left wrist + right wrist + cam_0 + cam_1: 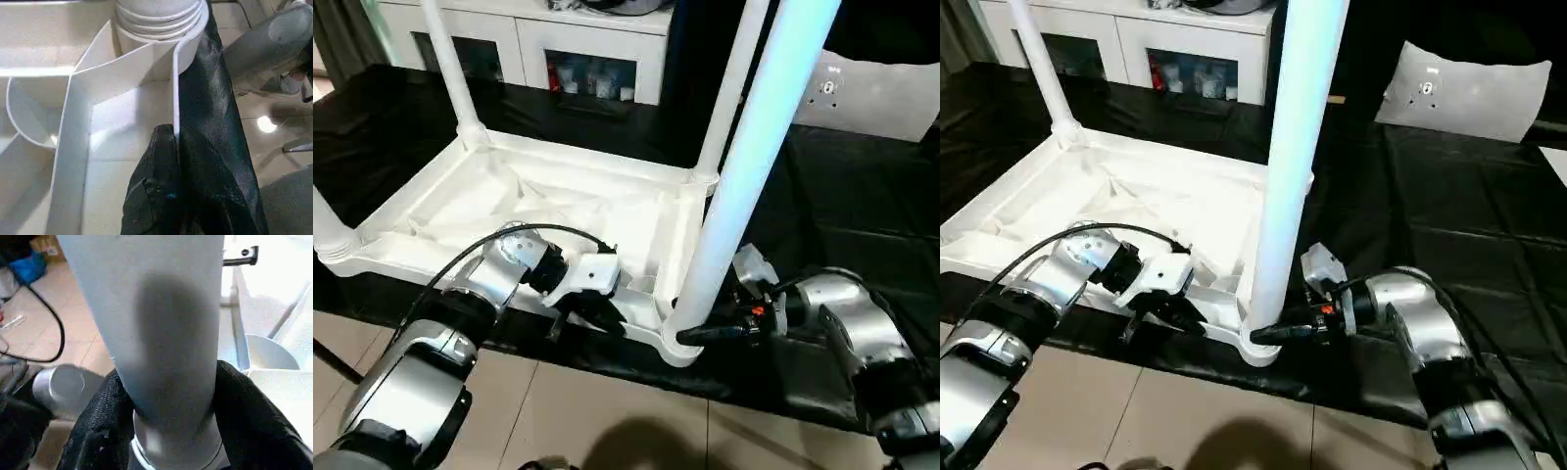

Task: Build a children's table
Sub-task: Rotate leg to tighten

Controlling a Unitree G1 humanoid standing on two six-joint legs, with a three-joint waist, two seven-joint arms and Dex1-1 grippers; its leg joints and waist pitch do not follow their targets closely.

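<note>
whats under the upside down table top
The table top lies on a black cloth, which shows all around its rim. Whatever the cloth rests on is covered; beige floor tiles show past its near edge.

Smooth white plastic table top and legs rest on glossy, wrinkled black sheeting, with shiny floor tiles below, past its near edge.

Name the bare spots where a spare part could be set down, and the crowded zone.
Free: black cloth right of the table top, below the white board. Crowded: the near corner, where the left pincer clamps the rim and the right pincer grips the near leg.
</note>
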